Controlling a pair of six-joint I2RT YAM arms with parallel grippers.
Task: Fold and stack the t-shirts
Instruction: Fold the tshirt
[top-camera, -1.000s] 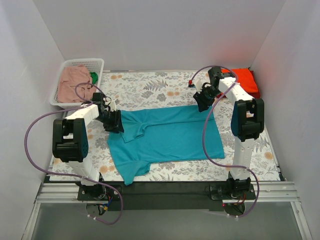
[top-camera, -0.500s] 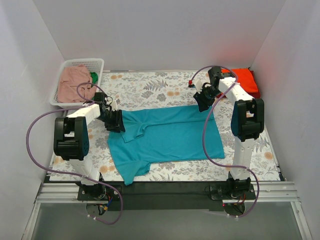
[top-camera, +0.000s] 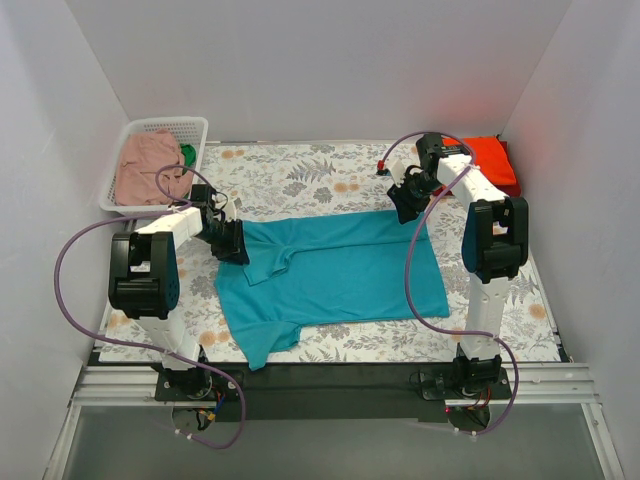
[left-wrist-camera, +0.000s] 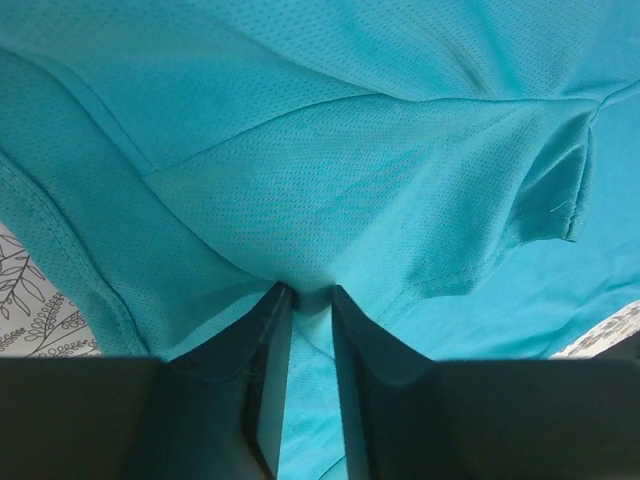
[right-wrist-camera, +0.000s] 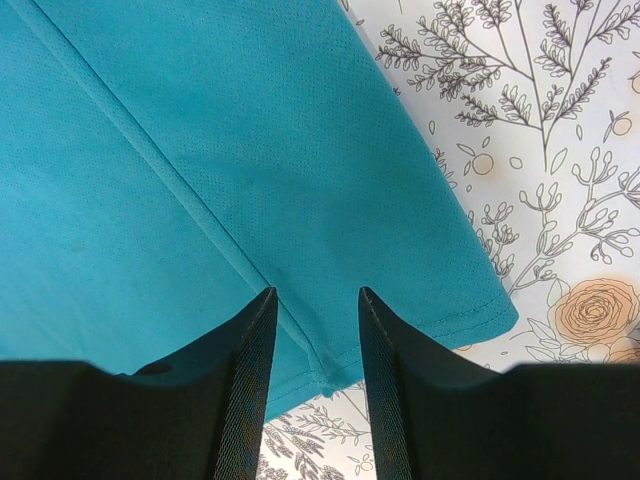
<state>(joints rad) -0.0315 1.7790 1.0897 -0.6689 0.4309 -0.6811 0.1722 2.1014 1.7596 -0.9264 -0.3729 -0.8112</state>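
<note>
The teal-blue t-shirt (top-camera: 340, 270) lies spread on the floral table cloth, with one sleeve folded in at its left end. My left gripper (top-camera: 232, 242) sits at the shirt's back-left corner. In the left wrist view the left gripper (left-wrist-camera: 310, 292) is closing on a fold of the teal shirt (left-wrist-camera: 380, 180). My right gripper (top-camera: 408, 205) is at the shirt's back-right corner. In the right wrist view the right gripper (right-wrist-camera: 315, 295) is open, its fingers straddling the side seam by the hem of the teal shirt (right-wrist-camera: 200, 150). A folded orange-red t-shirt (top-camera: 492, 158) lies at the back right.
A white lattice basket (top-camera: 165, 122) at the back left holds a dusty pink t-shirt (top-camera: 145, 165) and a bit of green cloth (top-camera: 188, 155). The floral table cloth (top-camera: 300, 170) covers the table; white walls close in on three sides.
My left gripper has stayed nearly in place with the teal cloth in it. The right arm has not moved.
</note>
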